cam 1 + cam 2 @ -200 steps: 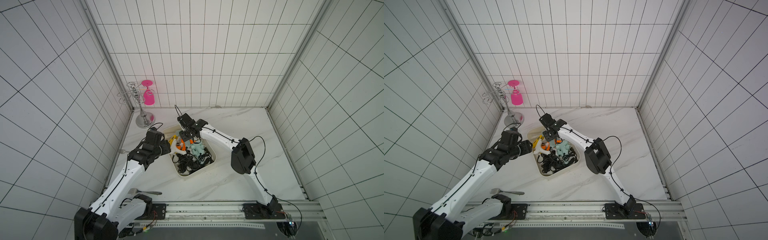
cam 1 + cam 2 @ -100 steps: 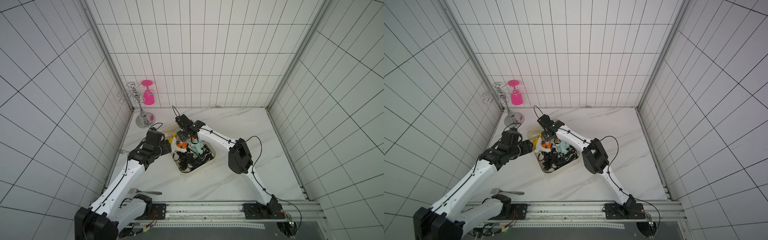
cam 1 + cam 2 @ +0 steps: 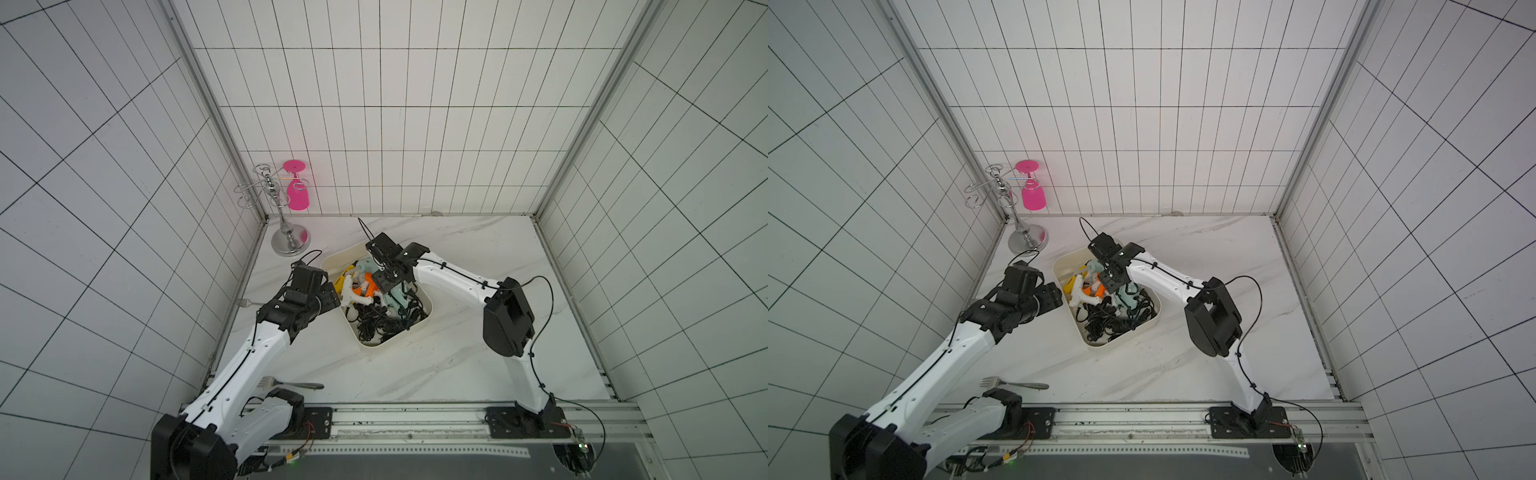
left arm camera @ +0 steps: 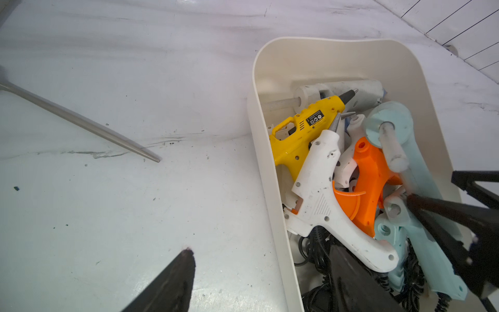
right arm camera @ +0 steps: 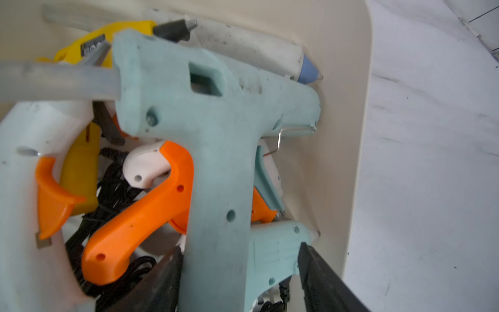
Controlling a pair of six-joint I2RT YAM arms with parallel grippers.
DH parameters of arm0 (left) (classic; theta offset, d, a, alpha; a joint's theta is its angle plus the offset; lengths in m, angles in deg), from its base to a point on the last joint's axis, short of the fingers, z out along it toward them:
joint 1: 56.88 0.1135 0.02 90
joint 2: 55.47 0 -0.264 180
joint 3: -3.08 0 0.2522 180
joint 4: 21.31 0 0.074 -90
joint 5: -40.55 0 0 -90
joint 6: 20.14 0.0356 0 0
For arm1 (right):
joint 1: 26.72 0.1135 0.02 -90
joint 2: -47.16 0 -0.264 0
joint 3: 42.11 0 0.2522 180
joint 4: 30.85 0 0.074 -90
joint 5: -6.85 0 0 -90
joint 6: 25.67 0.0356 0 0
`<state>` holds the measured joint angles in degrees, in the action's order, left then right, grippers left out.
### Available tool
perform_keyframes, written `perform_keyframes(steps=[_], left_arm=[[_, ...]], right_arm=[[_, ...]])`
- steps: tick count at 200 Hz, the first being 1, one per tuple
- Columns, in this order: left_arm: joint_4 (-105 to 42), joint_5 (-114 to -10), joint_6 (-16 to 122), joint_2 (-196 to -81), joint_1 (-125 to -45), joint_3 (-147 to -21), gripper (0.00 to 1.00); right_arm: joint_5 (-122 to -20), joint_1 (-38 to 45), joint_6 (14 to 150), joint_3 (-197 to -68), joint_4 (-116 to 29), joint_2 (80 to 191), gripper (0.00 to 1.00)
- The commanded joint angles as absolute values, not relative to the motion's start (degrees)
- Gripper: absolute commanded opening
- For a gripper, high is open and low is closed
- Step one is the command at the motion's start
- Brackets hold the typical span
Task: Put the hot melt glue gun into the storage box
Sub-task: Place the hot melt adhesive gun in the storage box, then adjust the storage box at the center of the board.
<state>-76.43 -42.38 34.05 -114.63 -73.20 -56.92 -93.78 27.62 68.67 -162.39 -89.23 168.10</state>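
**Teal gun in the box, both end effectors spread**

The storage box [image 3: 376, 341] [image 3: 1096, 343] sits askew on the marble desk [image 3: 457, 353], somewhat toward the desk's left edge. It holds a heap of glue guns over tangled black cords [image 3: 382, 322].

The teal hot melt glue gun [image 5: 216, 162] [image 4: 402, 118] lies on top of that heap at the box's far end, its nozzle close to the cream wall [image 5: 345, 135] and a clear glue stick [image 5: 54, 81] jutting from its back.

The right end effector [image 3: 384, 278] [image 5: 240, 248] reaches into the box. Its fingers are spread on either side of the teal handle and are not pinching it; one finger is against the handle, the other stands off.

The left end effector [image 3: 332, 295] [image 4: 260, 248] is spread too and holds nothing. It straddles the box's left wall, one finger over the desk and one over the cords beside a white glue gun [image 4: 318, 194].

A yellow glue gun [image 4: 305, 127] and an orange glue gun [image 4: 370, 173] lie alongside.

A fork [image 3: 291, 384] rests near the front-left corner. A metal rack [image 3: 286, 232] with a hanging pink glass [image 3: 297, 195] stands in the back-left corner.
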Motion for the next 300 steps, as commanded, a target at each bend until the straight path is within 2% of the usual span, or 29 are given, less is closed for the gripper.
perform_keyframes(steps=[1,30,69,88,102,137,163,195,227,278,300], left_arm=[[-75.3,-42.8,33.0,-114.1,-72.7,-56.4,0.8],[-75.1,-44.9,33.2,-114.5,-72.6,-56.4,0.8],[-71.5,-48.5,31.1,-116.4,-72.2,-53.9,0.8],[-67.4,-50.1,30.1,-118.6,-71.7,-52.2,0.79],[-64.7,-51.9,29.9,-121.2,-71.4,-51.9,0.77],[-60.5,-56.3,30.5,-130.7,-71.1,-53.7,0.64],[-55.8,-57.4,31.6,-135.3,-71.1,-54.3,0.5],[-53.0,-55.7,35.0,-138.4,-71.5,-57.2,0.47],[-52.8,-54.9,39.4,-141.8,-72.7,-62.1,0.47],[-55.3,-58.1,46.1,-153.5,-74.0,-73.1,0.47],[-56.2,-57.1,46.7,-154.3,-74.1,-73.9,0.51]], right_arm=[[-92.6,27.7,71.2,-156.0,-87.9,161.9,0.69],[-89.5,27.7,73.4,-148.6,-83.2,152.4,0.69],[-83.9,26.8,76.4,-140.9,-80.6,145.0,0.69],[-81.7,22.4,81.2,-136.8,-76.5,142.2,0.7],[-75.4,16.8,85.1,-134.7,-73.7,141.6,0.7],[-57.3,5.0,95.2,-128.3,-59.4,143.1,0.7],[-50.1,0.8,105.3,-122.7,-46.2,145.8,0.7],[-41.1,1.4,119.1,-115.7,-24.7,151.7,0.66],[-41.7,2.7,125.3,-108.1,-13.4,153.5,0.64],[-42.9,5.4,125.2,-101.6,-11.9,149.3,0.63],[-44.4,5.4,125.5,-99.8,-11.1,147.4,0.63]])
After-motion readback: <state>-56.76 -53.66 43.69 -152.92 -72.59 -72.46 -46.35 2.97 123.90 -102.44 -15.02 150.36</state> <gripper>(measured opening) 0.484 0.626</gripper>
